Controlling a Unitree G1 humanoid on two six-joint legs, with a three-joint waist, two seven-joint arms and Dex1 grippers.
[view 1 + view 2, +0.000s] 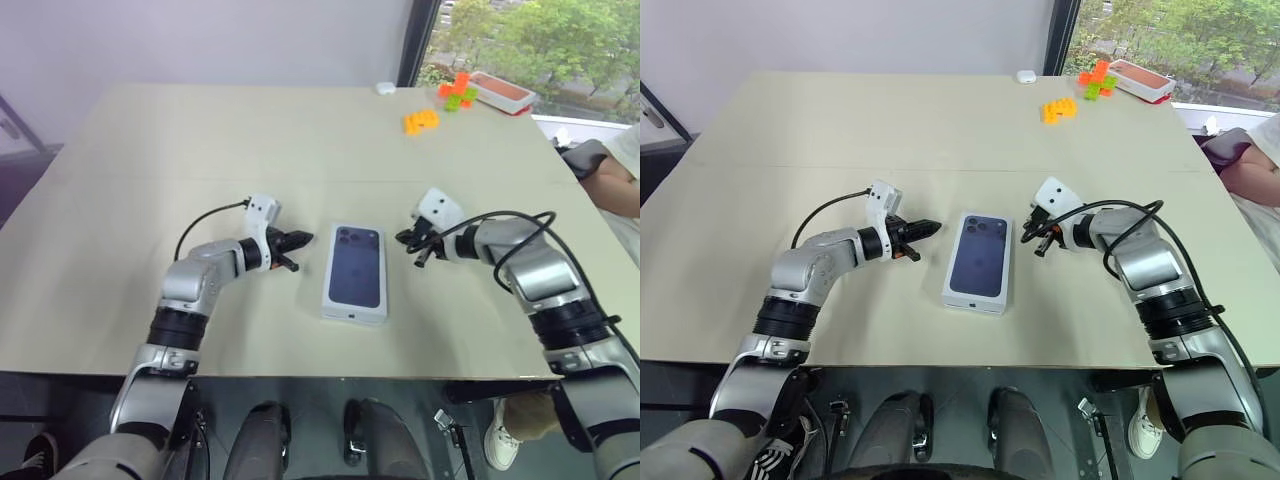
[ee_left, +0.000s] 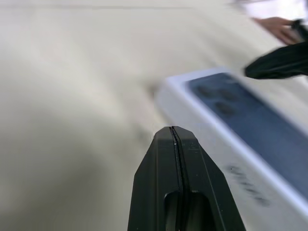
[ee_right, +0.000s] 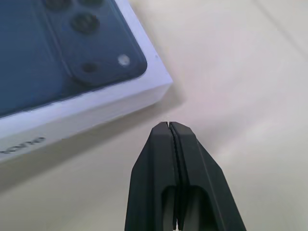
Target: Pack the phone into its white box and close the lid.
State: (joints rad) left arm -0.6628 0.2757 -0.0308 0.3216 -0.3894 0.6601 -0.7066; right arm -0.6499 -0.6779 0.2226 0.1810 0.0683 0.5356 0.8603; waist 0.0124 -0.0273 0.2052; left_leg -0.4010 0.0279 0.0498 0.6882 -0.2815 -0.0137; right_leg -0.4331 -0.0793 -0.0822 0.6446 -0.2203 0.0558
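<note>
At centre-left, the left pincer (image 1: 298, 240) is closed and empty beside the lid (image 1: 356, 270), which sits on the box at mid-bench (image 1: 200, 140); at centre-right, the right pincer (image 1: 408, 238) is likewise closed and empty, apparently finished pressing it down.

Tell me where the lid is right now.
In the left eye view the lid lies print-up near the table's front edge, between the shut left gripper and the shut right gripper, touching neither.
</note>
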